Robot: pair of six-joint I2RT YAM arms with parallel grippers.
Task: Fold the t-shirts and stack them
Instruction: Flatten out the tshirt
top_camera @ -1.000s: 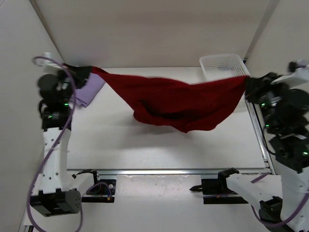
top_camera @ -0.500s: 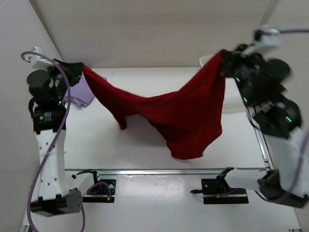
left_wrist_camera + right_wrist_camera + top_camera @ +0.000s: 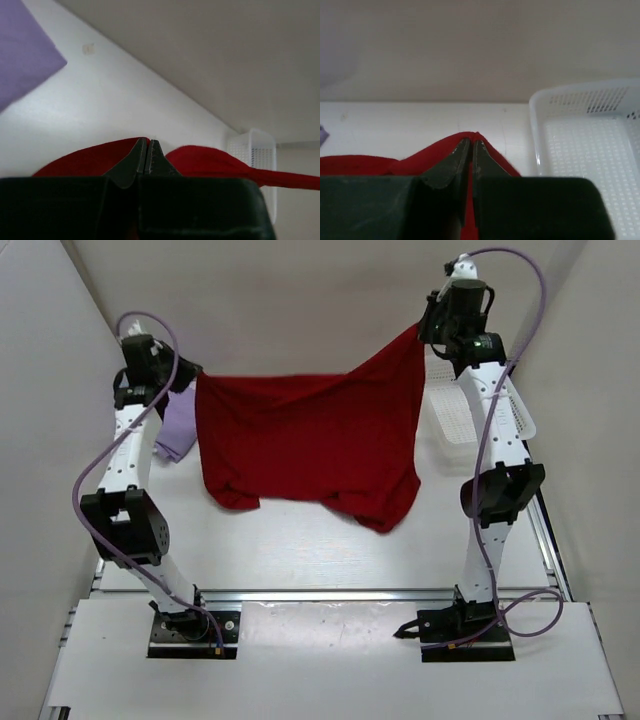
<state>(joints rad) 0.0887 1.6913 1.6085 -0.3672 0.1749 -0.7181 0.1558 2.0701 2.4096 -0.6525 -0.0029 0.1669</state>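
Both arms are up high, and the deep red t-shirt (image 3: 310,445) hangs between them like a curtain, stretched from ten o'clock to one o'clock over the worktop (image 3: 300,550). The left fingers (image 3: 140,155) are pressed together on one top corner of the red cloth, and the right fingers (image 3: 462,152) are pinched tight on the other, with red fabric bulging round both tips. The upper edge sags a little in the middle, and the bottom hem droops lower and looks bunched toward five o'clock. This looks like the spreading step, opening the shirt out before any fold is made. The lavender t-shirt (image 3: 178,425) lies flat at nine o'clock, just behind the left arm, and the white basket (image 3: 455,430) sits at two o'clock. Next up, I'd say, is laying the shirt down flat: both arms lowering evenly, top edge kept taut, hem landing first and smooth, clear of the lavender one.
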